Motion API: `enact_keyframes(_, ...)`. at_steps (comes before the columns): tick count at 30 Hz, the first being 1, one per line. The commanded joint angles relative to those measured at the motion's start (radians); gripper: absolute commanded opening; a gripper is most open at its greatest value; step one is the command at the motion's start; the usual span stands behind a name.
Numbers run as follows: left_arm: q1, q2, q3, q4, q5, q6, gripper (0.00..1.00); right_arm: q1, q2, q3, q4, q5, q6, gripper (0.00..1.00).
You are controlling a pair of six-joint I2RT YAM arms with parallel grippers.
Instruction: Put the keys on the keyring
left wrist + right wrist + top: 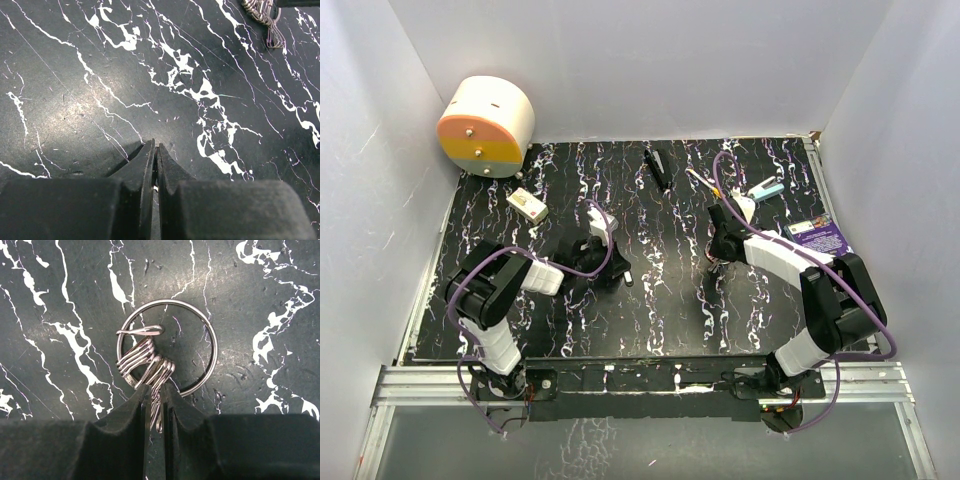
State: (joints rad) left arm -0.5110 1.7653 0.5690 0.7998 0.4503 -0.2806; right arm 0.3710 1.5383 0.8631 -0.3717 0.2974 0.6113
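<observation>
In the right wrist view the keyring (170,301) is a thin round silvery wire ring lying on the black marbled table. A bundle of small silvery keys (149,362) hangs on its lower left side. My right gripper (156,390) is part open at the lower end of that bundle. In the top view the right gripper (720,254) is right of the table's middle. My left gripper (155,146) is shut low over bare table, with nothing seen held; in the top view it (616,272) is left of middle. The keys (261,12) also show far off in the left wrist view.
A round white and orange container (486,126) stands at the back left, a small white box (527,205) near it. A black pen-like stick (658,168), a yellow-handled tool (701,181), a teal-tipped item (766,189) and a purple card (817,235) lie at the back and right.
</observation>
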Motion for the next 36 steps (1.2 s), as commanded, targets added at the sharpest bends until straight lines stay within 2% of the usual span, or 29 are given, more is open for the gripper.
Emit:
enact_keyframes(1,-0.006,0.025,0.008,-0.077,0.018,0.006,0.00,-0.002,-0.032,0.050,0.001,-0.013,0.008,0.19)
enact_keyframes(8,-0.005,0.026,0.018,-0.086,0.027,0.006,0.00,-0.002,-0.032,0.058,-0.078,-0.077,-0.002,0.18)
enact_keyframes(15,-0.005,0.023,0.021,-0.093,0.028,0.010,0.00,-0.002,-0.088,0.068,-0.156,-0.021,-0.022,0.19)
enact_keyframes(25,-0.006,0.011,0.025,-0.099,0.022,0.013,0.00,-0.003,-0.045,0.055,-0.144,-0.053,-0.018,0.22)
enact_keyframes(36,-0.005,0.006,0.022,-0.093,0.021,0.015,0.00,-0.002,-0.007,0.036,-0.099,-0.041,-0.012,0.21)
